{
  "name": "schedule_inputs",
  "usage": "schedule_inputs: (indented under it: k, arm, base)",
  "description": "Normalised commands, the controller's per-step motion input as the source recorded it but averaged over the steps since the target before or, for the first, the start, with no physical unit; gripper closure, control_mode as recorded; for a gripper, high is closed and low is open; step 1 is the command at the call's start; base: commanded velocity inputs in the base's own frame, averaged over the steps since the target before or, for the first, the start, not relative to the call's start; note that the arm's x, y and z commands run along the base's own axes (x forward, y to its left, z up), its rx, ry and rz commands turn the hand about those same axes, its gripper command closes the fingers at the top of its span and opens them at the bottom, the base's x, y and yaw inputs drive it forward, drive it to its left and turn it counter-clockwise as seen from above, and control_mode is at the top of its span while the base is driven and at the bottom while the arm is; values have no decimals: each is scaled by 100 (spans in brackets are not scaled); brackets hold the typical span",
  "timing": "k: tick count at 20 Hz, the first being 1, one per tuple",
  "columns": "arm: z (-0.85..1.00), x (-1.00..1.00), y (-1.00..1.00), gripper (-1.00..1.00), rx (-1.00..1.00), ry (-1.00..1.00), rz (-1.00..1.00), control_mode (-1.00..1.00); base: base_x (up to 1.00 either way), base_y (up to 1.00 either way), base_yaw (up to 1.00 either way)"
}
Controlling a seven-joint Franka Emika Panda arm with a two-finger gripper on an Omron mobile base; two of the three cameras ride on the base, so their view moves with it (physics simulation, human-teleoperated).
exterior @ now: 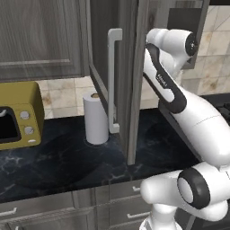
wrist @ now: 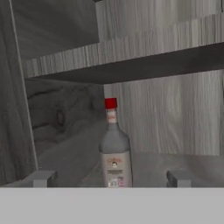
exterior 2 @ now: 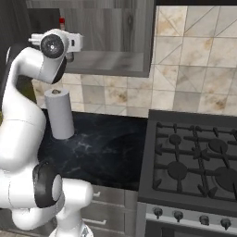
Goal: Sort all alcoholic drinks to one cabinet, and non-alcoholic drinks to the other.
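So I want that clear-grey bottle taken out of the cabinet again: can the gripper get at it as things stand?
Probably yes. In the hand view the clear-grey bottle stands upright on the cabinet shelf, straight ahead between the fingertips of the open gripper. The cabinet door hangs open and nothing stands between them.

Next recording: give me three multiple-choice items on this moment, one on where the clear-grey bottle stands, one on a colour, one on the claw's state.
1. Where does the clear-grey bottle stand?
A. on the stove
B. on the lower cabinet shelf
C. on the counter

2. What colour is the bottle's cap?
A. red
B. blue
C. white

3. How is the claw?
A. shut on the bottle
B. shut on nothing
C. open, bottle between its fingertips but not gripped

Answers: 1 B, the hand view shows it upright inside the cabinet under an upper shelf. 2 A, the cap is bright red. 3 C, the fingertips stand wide apart on either side.
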Motion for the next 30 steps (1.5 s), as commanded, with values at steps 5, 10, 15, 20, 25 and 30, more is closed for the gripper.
schedule_inputs:
  k: [5, 10, 15, 20, 25, 30]
  arm:
    - [13, -100, -38, -100, -5, 8, 0, -100]
    - [22, -100, -29, -100, -7, 13, 0, -100]
    - [5, -98, -22, -100, -6, 20, -1, -100]
    - [-13, -81, -20, -100, -10, 23, -3, -100]
    - [-53, -56, -23, -100, -7, 32, -2, -100]
    - [-53, -51, -13, -100, -3, 27, -1, -100]
  base:
    - [0, 0, 0]
    - [0, 0, 0]
    - [0, 0, 0]
    - [0, 0, 0]
    - [0, 0, 0]
    - [0, 0, 0]
